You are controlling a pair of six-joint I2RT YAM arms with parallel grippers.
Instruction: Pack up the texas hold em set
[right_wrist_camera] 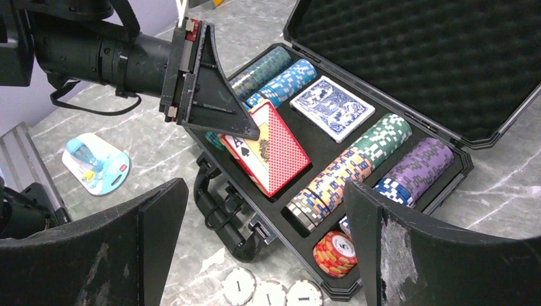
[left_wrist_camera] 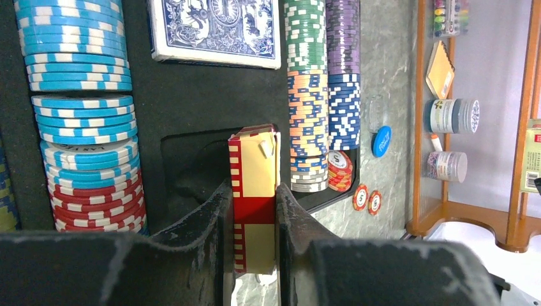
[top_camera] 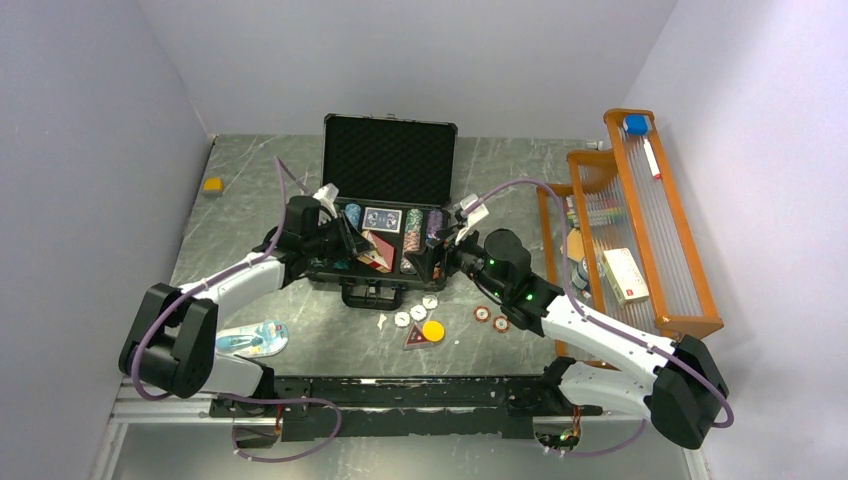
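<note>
The black briefcase (top_camera: 345,272) lies open at mid-table, its foam lid (top_camera: 390,160) upright. Rows of striped chips (left_wrist_camera: 76,95) and a blue card deck (left_wrist_camera: 217,29) sit in its slots. My left gripper (left_wrist_camera: 254,213) is shut on the red card deck (left_wrist_camera: 254,172) and holds it tilted, one end down in the empty deck slot (left_wrist_camera: 185,166); the deck also shows in the right wrist view (right_wrist_camera: 274,153). My right gripper (right_wrist_camera: 265,188) is open and empty, hovering over the case's near right corner. White discs (top_camera: 415,312), a yellow disc (top_camera: 433,329) and two red chips (top_camera: 490,318) lie on the table in front.
An orange wooden rack (top_camera: 690,290) with small items stands along the right. A blue-white blister pack (top_camera: 250,340) lies at the near left. A small yellow object (top_camera: 212,184) sits at the far left. A blue disc (left_wrist_camera: 381,140) lies on the table beside the case's right side.
</note>
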